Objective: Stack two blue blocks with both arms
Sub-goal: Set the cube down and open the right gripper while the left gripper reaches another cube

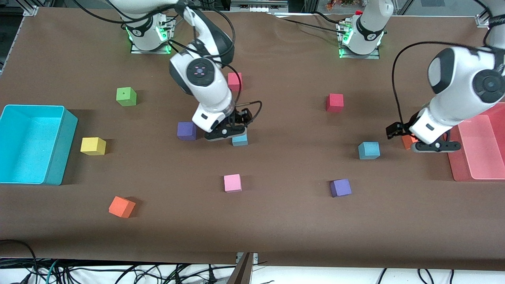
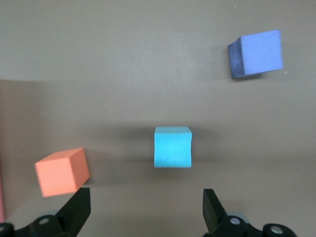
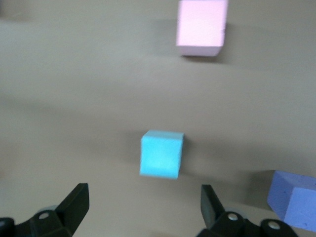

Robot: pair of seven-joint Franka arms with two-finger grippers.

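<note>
One blue block (image 1: 240, 139) sits on the table (image 1: 276, 221) near the middle, partly under the right gripper (image 1: 230, 132), with a purple cube (image 1: 186, 131) just beside it toward the right arm's end. In the right wrist view this block (image 3: 161, 153) lies between and ahead of the widely spread fingers (image 3: 74, 202), which hold nothing; a pink cube (image 3: 201, 27) and the purple cube (image 3: 295, 199) show around it.

The second blue block (image 1: 369, 150) rests toward the left arm's end, near an orange cube (image 1: 408, 141). The left gripper (image 1: 428, 144) hangs high over the orange cube, beside the red tray (image 1: 479, 157). Its fingers (image 2: 212, 207) are wide apart and empty, with the block (image 2: 172, 146) ahead between them, the orange cube (image 2: 62, 172) by one finger and another purple cube (image 2: 256, 53) farther off.
</note>
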